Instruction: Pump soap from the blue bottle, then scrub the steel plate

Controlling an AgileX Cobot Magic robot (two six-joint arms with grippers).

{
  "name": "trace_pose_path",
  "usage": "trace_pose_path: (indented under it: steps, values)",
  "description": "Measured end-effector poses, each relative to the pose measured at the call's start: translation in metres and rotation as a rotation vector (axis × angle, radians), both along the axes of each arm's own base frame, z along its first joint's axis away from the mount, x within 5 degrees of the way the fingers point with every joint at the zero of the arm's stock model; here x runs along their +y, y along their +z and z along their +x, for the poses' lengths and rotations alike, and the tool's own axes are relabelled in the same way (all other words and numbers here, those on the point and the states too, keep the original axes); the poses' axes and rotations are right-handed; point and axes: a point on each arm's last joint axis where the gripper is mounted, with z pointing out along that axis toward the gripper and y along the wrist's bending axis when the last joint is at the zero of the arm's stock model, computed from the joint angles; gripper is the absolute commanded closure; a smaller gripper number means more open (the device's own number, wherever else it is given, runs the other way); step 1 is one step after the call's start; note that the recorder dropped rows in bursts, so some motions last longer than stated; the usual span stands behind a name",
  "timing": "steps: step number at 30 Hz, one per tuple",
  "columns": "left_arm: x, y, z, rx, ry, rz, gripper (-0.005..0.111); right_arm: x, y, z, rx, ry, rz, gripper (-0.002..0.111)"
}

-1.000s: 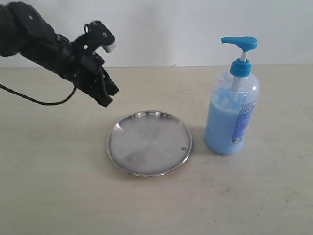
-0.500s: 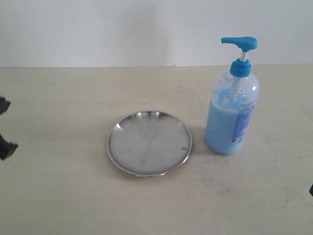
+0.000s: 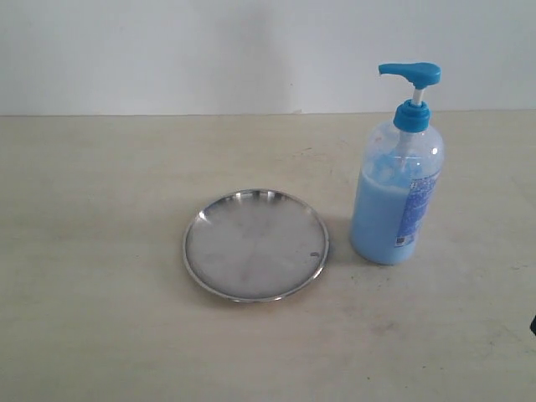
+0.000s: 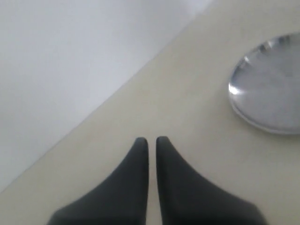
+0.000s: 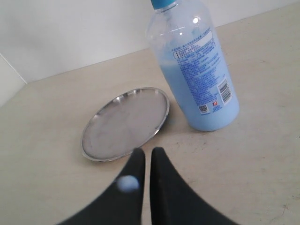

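Two things of the task stand close together: the blue bottle [image 3: 398, 184], upright and roughly two thirds full of soap [image 3: 377, 222], and the steel plate [image 3: 255, 244], lying flat just beside it without touching. Both are ahead of the right gripper [image 5: 147, 151], beyond its tips; its jaws are pressed together and hold nothing. The left gripper [image 4: 151, 139] has its jaws almost together as well, with only a thin slit and nothing inside, and the plate lies ahead of it and off to one side, well apart. The main danger, I think, is the bottle: it is tall and narrow, so a press on the pump head [image 3: 410, 74] that is not straight down may tip or slide it. The spout seems to end short of the plate's rim, so soap may fall on the table [image 3: 100, 318] between them. The plate may also slip under scrubbing if nothing holds it, and no sponge or brush is visible. A small pale spot [image 5: 126, 183] sits on one right finger; I cannot tell what it is. Nothing stands between the jaws and either thing.
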Motion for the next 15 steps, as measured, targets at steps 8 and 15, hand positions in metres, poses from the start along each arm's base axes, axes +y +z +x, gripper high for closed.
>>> trace_pose_path:
  steps: [8,15]
  values:
    - [0.016,-0.022,-0.032,-0.040,0.119,-0.089,0.103,0.000,0.000,0.000,0.000,0.000,0.000,0.107]
    - [0.017,-0.037,-0.038,-0.009,0.121,-0.064,0.103,0.000,0.000,0.000,0.000,0.000,0.000,0.107]
